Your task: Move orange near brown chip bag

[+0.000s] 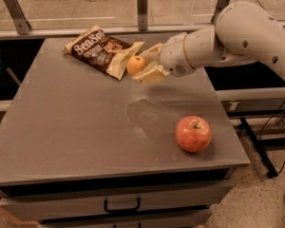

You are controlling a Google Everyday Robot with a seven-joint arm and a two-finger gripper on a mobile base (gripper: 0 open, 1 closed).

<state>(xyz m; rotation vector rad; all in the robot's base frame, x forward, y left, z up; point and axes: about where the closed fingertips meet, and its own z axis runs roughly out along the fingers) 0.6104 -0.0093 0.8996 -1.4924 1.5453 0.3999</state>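
The orange [136,65] is small and round, and it sits between the cream fingers of my gripper [143,63], which is shut on it. The gripper holds it just to the right of the brown chip bag [100,50], close to the bag's tan lower right edge, above the far part of the grey table [76,127]. The chip bag lies flat at the back left of the table, with white script lettering facing up. My white arm [228,37] reaches in from the right.
A red apple [193,133] with a stem stands on the table's front right part. A metal rail with upright posts [142,4] runs behind the table. Drawers with a dark handle [122,205] sit under the front edge.
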